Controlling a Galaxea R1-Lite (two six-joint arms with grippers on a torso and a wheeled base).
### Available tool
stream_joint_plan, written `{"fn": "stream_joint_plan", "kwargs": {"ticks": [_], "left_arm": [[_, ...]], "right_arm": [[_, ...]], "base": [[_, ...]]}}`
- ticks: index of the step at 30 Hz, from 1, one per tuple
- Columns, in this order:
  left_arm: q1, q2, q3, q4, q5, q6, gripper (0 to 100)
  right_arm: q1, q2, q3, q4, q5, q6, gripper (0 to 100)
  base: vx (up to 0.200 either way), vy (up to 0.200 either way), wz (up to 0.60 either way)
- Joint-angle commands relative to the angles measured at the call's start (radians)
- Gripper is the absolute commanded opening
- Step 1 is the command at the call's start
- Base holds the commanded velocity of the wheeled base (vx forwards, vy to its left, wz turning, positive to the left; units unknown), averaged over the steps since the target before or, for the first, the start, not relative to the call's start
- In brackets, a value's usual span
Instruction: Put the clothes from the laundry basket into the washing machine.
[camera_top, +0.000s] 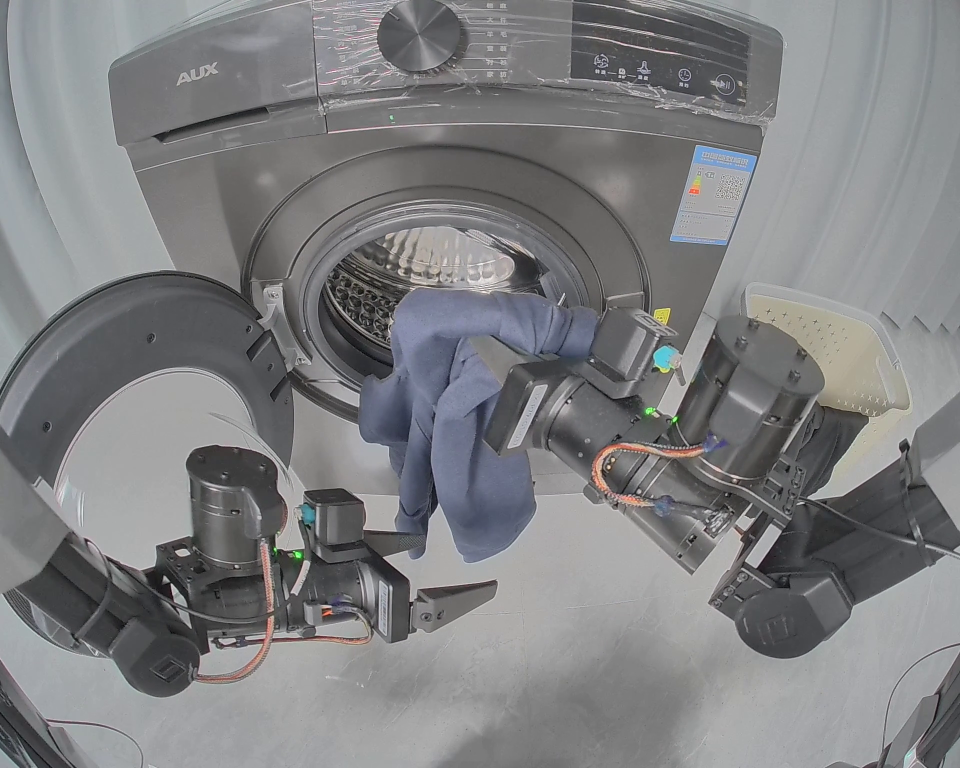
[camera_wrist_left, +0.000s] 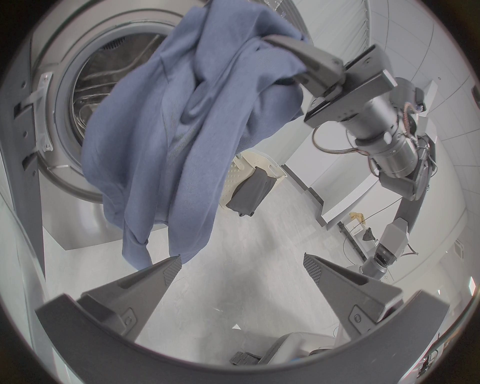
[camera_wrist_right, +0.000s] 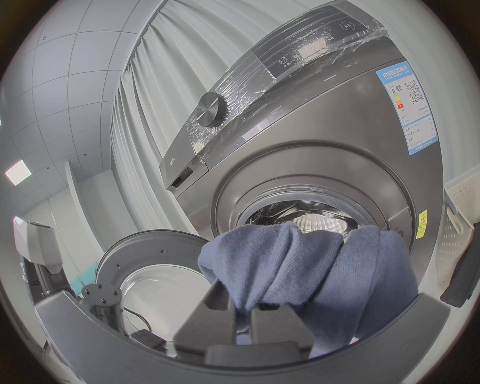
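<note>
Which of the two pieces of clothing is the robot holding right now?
The blue garment, clamped in the right gripper in front of the washing machine. The dark garment hangs over the rim of the laundry basket, untouched.

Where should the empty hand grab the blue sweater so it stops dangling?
Probably the lowest hanging bunch of the blue sweater, coming from below on the robot's left. That part dangles free beneath the washing machine opening, close by the open left hand, while the right hand is shut on the top fold.
</note>
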Motion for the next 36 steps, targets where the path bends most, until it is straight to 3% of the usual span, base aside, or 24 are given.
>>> {"fn": "stream_joint_plan", "kwargs": {"ticks": [1,15,19,26,36], "left_arm": [[0.009,0.109,-0.019,-0.035,0.002,-0.006,100],[0.042,0.286,-0.130,-0.107,0.030,-0.006,100],[0.047,0.332,-0.151,-0.136,0.060,-0.005,100],[0.045,0.363,-0.197,-0.141,0.064,-0.006,100],[0.033,0.427,-0.251,-0.243,0.065,-0.018,100]], "right_arm": [[0.003,-0.004,0.001,0.000,0.000,0.000,0],[0.015,-0.018,0.009,-0.002,-0.008,-0.002,0],[0.020,-0.018,0.015,-0.003,-0.008,0.000,0],[0.027,-0.017,0.016,-0.018,-0.008,-0.002,0],[0.027,-0.017,0.018,-0.023,-0.008,-0.002,0]], "base": [[0.000,0.000,0.00],[0.000,0.000,0.00],[0.000,0.000,0.00],[0.000,0.000,0.00],[0.000,0.000,0.00]]}}
